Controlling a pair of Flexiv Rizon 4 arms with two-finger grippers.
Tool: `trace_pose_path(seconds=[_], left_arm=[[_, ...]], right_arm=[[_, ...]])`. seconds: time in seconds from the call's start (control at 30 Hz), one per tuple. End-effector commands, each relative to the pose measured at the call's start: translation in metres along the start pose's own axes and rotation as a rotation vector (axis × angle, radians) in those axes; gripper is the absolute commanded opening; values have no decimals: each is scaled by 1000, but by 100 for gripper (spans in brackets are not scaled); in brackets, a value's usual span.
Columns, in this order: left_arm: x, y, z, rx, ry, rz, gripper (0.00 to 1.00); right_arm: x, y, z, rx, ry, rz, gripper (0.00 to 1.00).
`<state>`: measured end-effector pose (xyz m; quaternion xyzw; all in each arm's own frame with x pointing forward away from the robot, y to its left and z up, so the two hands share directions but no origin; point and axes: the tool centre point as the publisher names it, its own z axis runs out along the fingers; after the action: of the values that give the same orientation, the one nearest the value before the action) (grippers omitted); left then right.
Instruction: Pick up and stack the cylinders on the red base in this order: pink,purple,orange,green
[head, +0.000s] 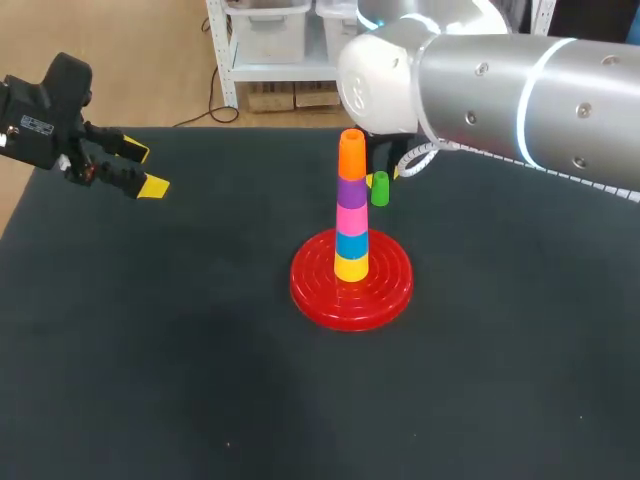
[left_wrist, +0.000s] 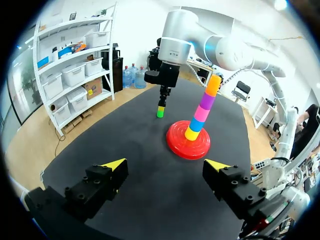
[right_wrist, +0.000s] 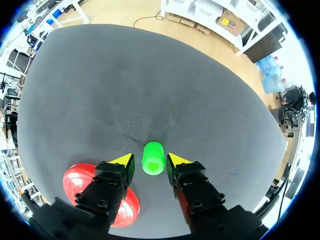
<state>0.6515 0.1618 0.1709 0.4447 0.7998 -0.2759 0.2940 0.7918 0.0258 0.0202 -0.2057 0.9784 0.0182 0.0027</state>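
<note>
Your right gripper (right_wrist: 150, 160) straddles the green cylinder (right_wrist: 153, 158), which stands upright with its long axis along the fingers, at about 1 o'clock from the red base (head: 390, 290). The jaws are narrow, with a slim gap on one side, so it is not clamped yet. The orange cylinder (head: 351, 155) tops the stack. Your left gripper (head: 146, 169) is wide open, well away at 10 o'clock, so this looks like the right arm's job.

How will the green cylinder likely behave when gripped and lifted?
The green cylinder looks like smooth, glossy moulded plastic, so probably stiff and somewhat slippery. It is small beside the right gripper and its top seems hollow, so likely light. Upright, it should not roll, but being narrow it might tip if nudged.
</note>
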Motion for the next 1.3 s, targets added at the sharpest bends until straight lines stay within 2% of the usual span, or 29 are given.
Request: trace_pose_path(seconds=[0.03,0.2,0.3,0.47,0.7,1.03,1.13,1.27,1.3], left_arm=[[1,1,0,3,-4,3,100],[1,1,0,3,-4,3,100],[1,1,0,3,-4,3,100],[1,1,0,3,-4,3,100],[1,1,0,3,-4,3,100],[1,1,0,3,-4,3,100],[1,1,0,3,-4,3,100],[1,1,0,3,-4,3,100],[1,1,0,3,-4,3,100]], right_arm=[[1,0,0,5,0,1,38],[2,-4,1,12,2,6,32],[3,-6,2,18,5,14,2],[5,-9,-13,18,-23,12,0],[25,-5,-93,15,-96,-96,0],[80,33,-234,-3,-239,-324,0],[93,45,-262,-17,-271,-363,0],[110,61,-293,-50,-380,-410,0],[115,66,-300,-63,-386,-421,0]])
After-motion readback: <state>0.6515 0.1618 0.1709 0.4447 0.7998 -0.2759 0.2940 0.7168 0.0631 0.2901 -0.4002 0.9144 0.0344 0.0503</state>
